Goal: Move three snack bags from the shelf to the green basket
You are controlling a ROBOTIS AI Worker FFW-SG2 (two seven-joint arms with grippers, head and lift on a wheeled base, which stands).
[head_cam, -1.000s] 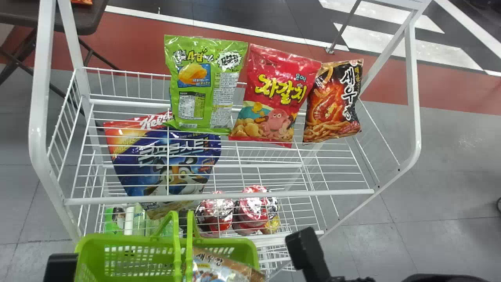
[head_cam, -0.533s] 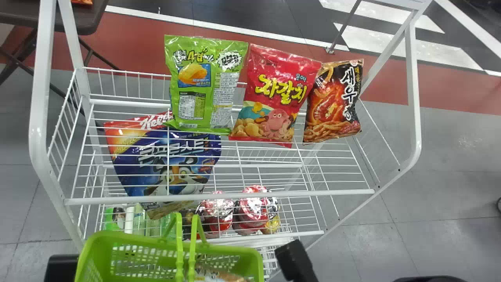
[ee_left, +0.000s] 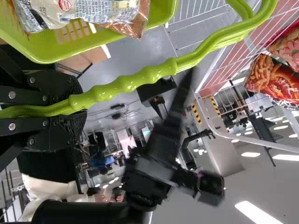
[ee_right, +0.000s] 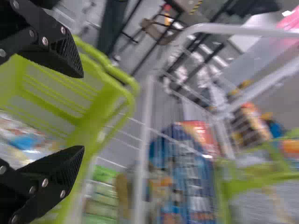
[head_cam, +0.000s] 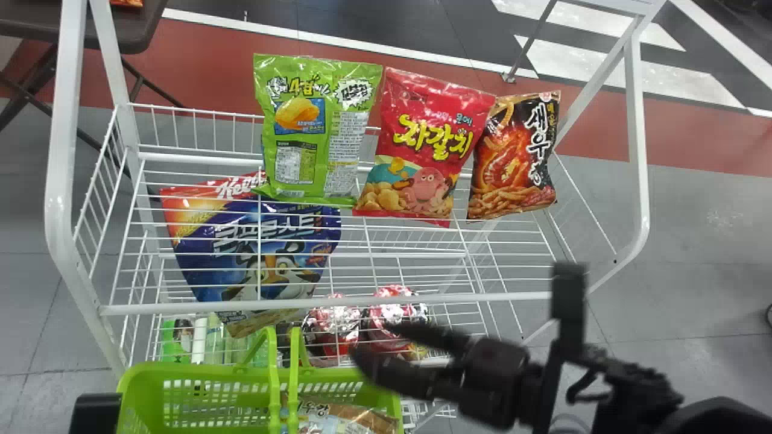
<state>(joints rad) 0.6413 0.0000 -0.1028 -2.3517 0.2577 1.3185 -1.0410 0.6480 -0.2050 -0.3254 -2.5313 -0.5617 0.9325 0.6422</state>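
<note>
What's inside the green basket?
One brown-and-pale snack bag shows in the green basket, partly behind the handles. Anything beneath the bag is covered, can't tell.

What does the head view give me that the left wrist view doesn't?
Head view: the green snack bag on the upper shelf, plus the large blue bag and red-topped containers below, seen through its wires.

Left wrist view: the left claw closed around the basket handles, and the ceiling lights.

Both: the green basket with a brown snack bag inside, the red snack bag, the black-and-orange snack bag, and the right claw.
</note>
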